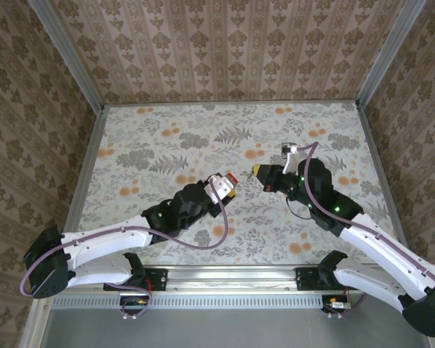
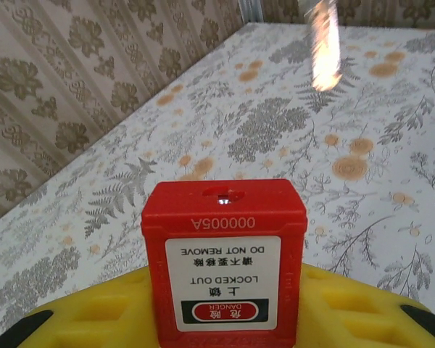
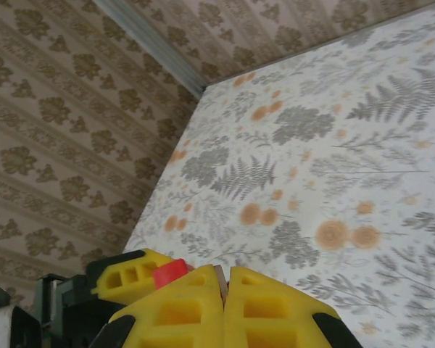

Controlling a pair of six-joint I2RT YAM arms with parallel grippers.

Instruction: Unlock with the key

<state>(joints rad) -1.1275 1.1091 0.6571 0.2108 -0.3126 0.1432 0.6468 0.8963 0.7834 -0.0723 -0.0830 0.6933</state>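
A red padlock with an upside-down "LOCKED OUT" label sits between my left gripper's yellow fingers, keyhole end pointing away from the wrist. From above, the left gripper holds this padlock just above mid-table. My right gripper faces it a short gap to the right. Its yellow pads are pressed together on a thin metal sliver, the key's blade. The key's head is hidden. The padlock and a left finger sit just left of the right gripper.
The floral-patterned table is walled by patterned panels on three sides, with a metal rail along the near edge. A purple cable loops from the left arm over the table.
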